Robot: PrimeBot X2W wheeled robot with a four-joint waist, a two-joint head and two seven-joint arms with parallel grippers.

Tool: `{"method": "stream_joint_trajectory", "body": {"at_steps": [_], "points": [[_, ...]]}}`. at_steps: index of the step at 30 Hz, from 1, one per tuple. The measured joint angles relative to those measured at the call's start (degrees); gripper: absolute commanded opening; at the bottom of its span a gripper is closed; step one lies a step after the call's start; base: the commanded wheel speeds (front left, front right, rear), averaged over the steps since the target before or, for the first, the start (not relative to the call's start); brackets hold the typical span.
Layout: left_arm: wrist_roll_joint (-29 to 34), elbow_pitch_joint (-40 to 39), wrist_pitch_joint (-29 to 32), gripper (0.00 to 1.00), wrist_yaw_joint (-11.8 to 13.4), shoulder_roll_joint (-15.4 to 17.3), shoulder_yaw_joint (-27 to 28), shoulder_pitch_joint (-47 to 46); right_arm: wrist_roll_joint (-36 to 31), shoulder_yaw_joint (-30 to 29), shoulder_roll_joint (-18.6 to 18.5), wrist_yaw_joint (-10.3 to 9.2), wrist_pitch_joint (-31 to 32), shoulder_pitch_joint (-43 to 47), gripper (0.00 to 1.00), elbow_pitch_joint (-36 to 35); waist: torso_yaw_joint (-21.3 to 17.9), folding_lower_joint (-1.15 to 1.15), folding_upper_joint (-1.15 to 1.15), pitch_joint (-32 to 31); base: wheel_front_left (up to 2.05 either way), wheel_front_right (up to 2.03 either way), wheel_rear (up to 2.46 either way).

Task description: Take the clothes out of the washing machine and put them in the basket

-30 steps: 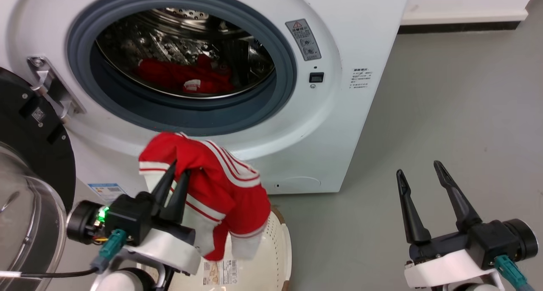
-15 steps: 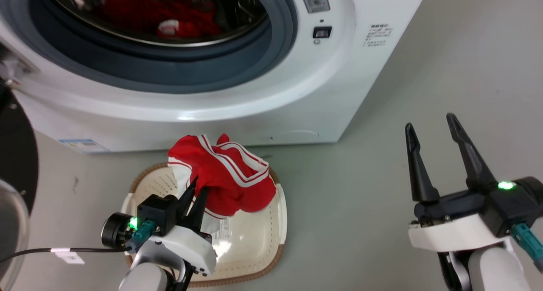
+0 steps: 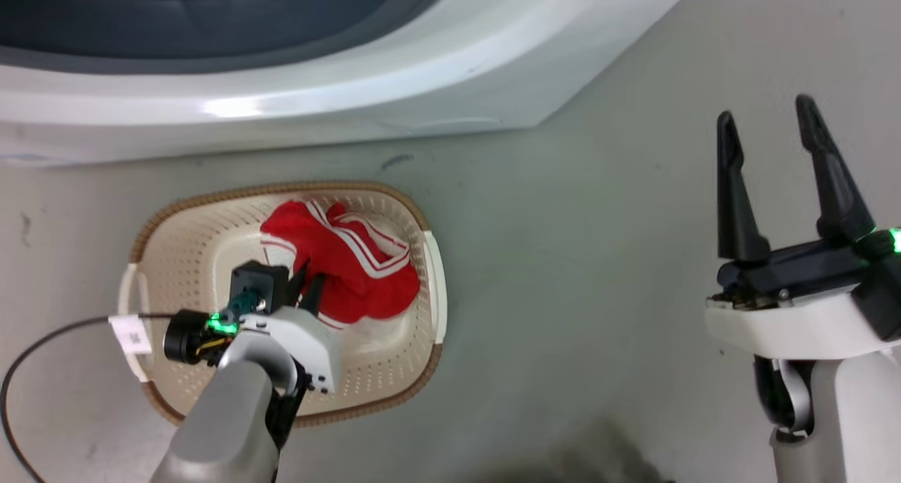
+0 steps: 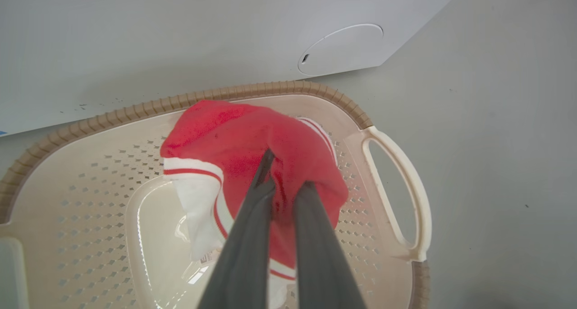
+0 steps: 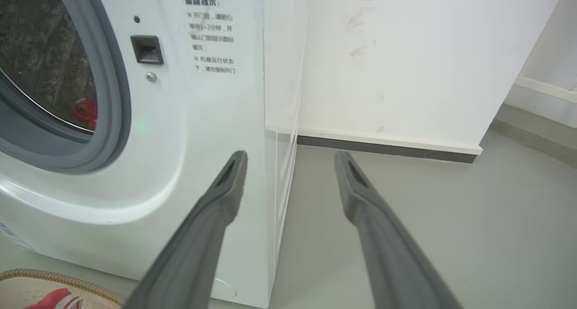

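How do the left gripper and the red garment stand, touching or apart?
Touching. The left wrist view shows the left gripper shut on the red garment.

Chinese notice (image 5: 209, 34) headed 温馨提示 on washing machine (image 5: 212, 129) front, its smaller lines too blurred to read

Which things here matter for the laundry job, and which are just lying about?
Job: red white-striped garment; brown-rimmed cream perforated plastic basket; white washing machine; left tool, shut on garment.
Just there: grey floor; black cable; right tool, open.
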Motion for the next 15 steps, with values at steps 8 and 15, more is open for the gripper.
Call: {"method": "stream_joint_trajectory", "body": {"at_steps": [8, 15], "points": [[0.5, 16.8, -0.3, 0.00, 0.8, 0.0, -0.5, -11.3, 1.1, -1.1, 0.0, 0.00, 0.0, -3.0, 1.00, -1.1, -1.4, 0.00, 0.00, 8.1, 0.00, 0.00, 0.00], [3.7, 25.9, 1.1, 0.00, 2.1, 0.2, -3.7, -17.5, 1.9, -1.5, 0.0, 0.00, 0.0, -4.5, 1.00, -1.8, -2.3, 0.00, 0.00, 13.2, 0.00, 0.00, 0.00]]}}
